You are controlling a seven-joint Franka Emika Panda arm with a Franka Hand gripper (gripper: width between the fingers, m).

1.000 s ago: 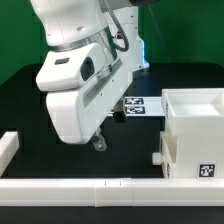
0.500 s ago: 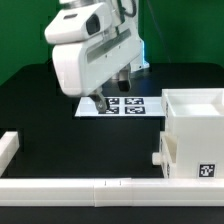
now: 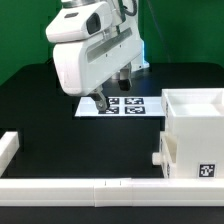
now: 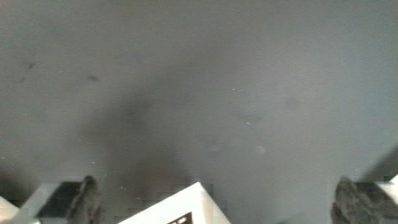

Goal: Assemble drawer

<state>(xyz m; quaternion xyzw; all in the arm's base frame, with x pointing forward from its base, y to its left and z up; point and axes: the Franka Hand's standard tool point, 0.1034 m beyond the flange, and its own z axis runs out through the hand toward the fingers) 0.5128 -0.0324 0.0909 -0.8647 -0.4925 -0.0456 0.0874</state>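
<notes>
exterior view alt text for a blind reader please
A white robot arm's hand hangs open and empty over a black table, by the flat white marker board. At the exterior view's right stands a white plastic open-topped drawer box with a square tag; a long low white rail lines the front.

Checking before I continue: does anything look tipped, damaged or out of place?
Nothing stands out. The drawer sits upright at the exterior view's right, the marker board lies flat, and the gripper hangs open and empty near it.

One drawer, one marker board, two white rails.
</notes>
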